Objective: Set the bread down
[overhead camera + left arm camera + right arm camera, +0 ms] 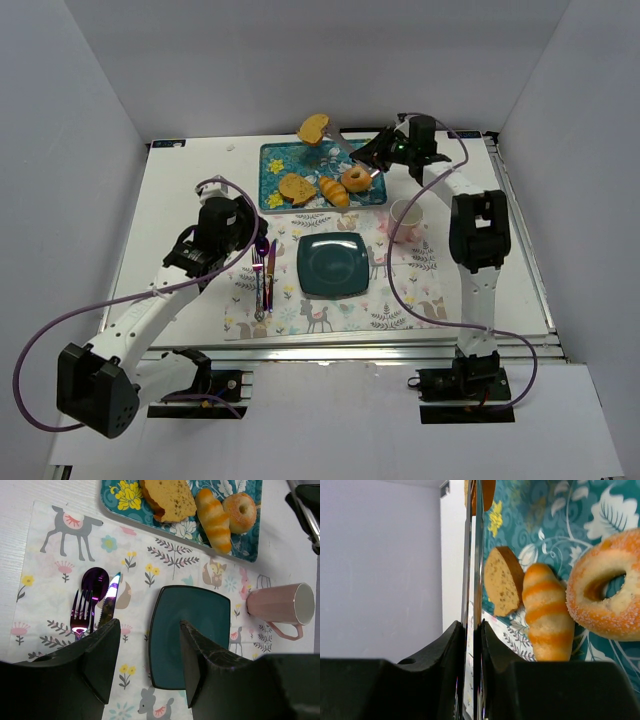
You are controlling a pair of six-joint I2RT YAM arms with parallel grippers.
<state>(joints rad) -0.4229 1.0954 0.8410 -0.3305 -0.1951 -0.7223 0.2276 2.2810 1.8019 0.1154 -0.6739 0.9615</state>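
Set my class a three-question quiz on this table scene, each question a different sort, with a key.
1. True or false: the left gripper holds the fork.
2. The right gripper clamps: A a knife, B tongs pinching the bread, C a mug.
3. Fill in: the croissant lies between the browner slice and the ____.
Key: 1 false; 2 B; 3 doughnut.

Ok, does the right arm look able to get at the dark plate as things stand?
Probably yes: the plate lies bare, near the right arm; the left gripper hangs open off to its side.
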